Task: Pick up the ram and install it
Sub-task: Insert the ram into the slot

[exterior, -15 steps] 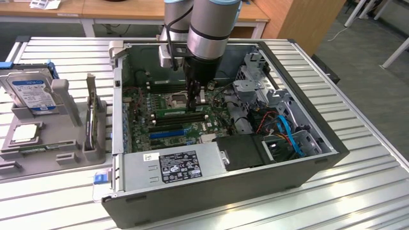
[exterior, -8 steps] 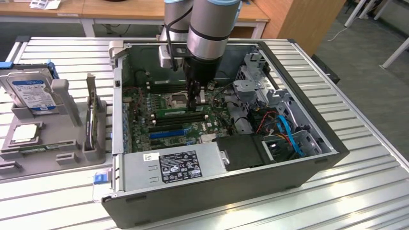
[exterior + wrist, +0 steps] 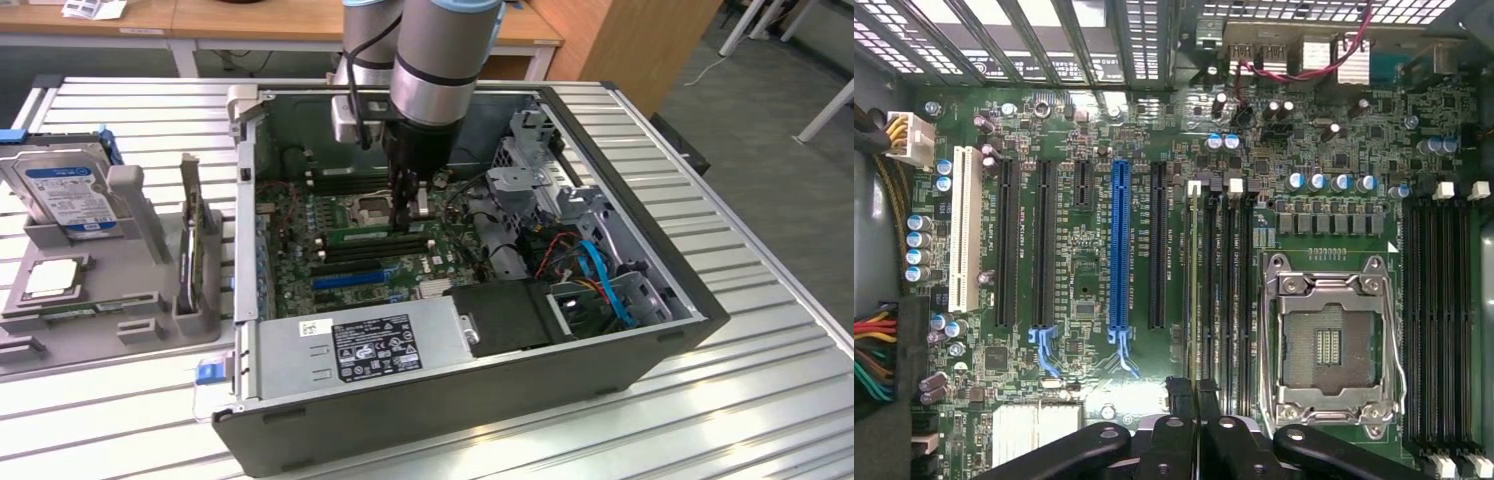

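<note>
The exterior view looks down at a slant from high up and some way off, taking in the open computer case (image 3: 534,390) and much of the table (image 3: 774,330) around it. The wrist view hangs close above the motherboard (image 3: 1084,290), facing straight down past the gripper (image 3: 1192,385). Both views take in the processor socket (image 3: 370,208) (image 3: 1332,345) and the blue slot (image 3: 350,280) (image 3: 1119,250).
</note>
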Controlling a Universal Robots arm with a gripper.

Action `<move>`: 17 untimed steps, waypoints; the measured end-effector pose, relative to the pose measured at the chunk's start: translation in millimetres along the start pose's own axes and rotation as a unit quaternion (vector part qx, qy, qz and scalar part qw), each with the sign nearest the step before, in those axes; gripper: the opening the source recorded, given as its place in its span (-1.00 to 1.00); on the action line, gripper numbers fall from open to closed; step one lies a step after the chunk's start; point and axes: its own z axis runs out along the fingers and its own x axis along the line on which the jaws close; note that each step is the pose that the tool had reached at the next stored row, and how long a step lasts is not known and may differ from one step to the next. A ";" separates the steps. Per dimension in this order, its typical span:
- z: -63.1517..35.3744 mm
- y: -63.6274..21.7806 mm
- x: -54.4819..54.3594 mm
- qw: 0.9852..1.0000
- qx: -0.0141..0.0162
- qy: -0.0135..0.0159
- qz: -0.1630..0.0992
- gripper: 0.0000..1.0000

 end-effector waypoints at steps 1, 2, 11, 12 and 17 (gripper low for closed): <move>0.1 0.0 0.0 1.000 0.000 0.000 0.000 -0.77; 0.2 0.0 0.1 1.000 0.000 0.000 0.000 -0.77; 6.1 0.0 0.6 1.000 0.000 0.000 0.000 -0.77; 6.7 0.0 0.6 1.000 0.000 0.000 0.000 -0.77; 8.3 0.7 -0.7 1.000 0.001 0.000 0.000 -0.77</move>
